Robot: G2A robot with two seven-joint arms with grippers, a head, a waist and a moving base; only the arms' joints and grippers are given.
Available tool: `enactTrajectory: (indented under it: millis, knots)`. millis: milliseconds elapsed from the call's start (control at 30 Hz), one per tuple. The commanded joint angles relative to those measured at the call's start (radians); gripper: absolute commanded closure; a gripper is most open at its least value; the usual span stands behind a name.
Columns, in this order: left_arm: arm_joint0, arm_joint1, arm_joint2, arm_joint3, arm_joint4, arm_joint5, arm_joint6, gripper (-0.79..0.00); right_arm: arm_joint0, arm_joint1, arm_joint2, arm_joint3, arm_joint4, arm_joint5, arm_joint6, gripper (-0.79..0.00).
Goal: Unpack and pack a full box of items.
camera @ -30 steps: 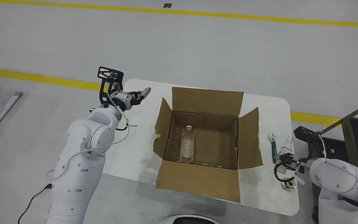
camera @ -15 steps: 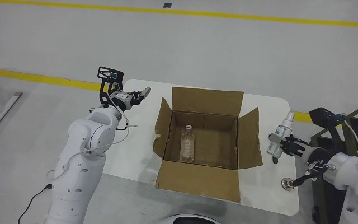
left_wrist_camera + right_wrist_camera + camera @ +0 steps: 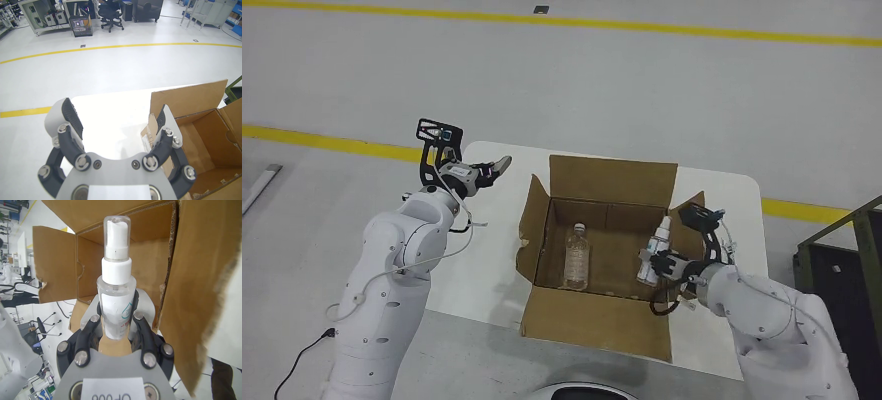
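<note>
Packing step, I'd say: right gripper (image 3: 117, 306) is clamped on a clear spray bottle with a white pump (image 3: 117, 275), over the open brown cardboard box (image 3: 612, 182) by its right wall. A clear plastic water bottle (image 3: 577, 258) lies inside. Next: lower it, let go. Left gripper (image 3: 117, 115) is spread apart beside the box.

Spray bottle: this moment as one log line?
right gripper: shut on spray bottle, over cardboard box | water bottle: lying in box | left gripper: open, empty

Top: overhead, down onto cardboard box (image 3: 612, 182)
Left wrist: raised, beside box
Right wrist: close, into box
Shared: box
</note>
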Motion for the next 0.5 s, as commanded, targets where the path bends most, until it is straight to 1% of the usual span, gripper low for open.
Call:
enactTrajectory:
  millis: [0, 100, 200, 333, 467]
  knots:
    - [0.0, 0.0, 0.0, 0.0, 0.0, 0.0, 0.0, -0.785, 0.047, -0.007, -0.102, 0.076, -0.063, 0.038, -0.045, 0.0]
    - [0.0, 0.0, 0.0, 0.0, 0.0, 0.0, 0.0, -0.785, 0.108, -0.021, -0.21, 0.171, -0.107, 0.078, -0.081, 0.0]
    - [0.0, 0.0, 0.0, 0.0, 0.0, 0.0, 0.0, -0.785, 0.158, -0.035, -0.28, 0.253, -0.125, 0.109, -0.12, 0.0]
    - [0.0, 0.0, 0.0, 0.0, 0.0, 0.0, 0.0, -0.785, 0.202, -0.046, -0.315, 0.324, -0.12, 0.129, -0.132, 0.0]
    - [0.0, 0.0, 0.0, 0.0, 0.0, 0.0, 0.0, -0.785, 0.202, -0.046, -0.315, 0.324, -0.12, 0.129, -0.132, 0.0]
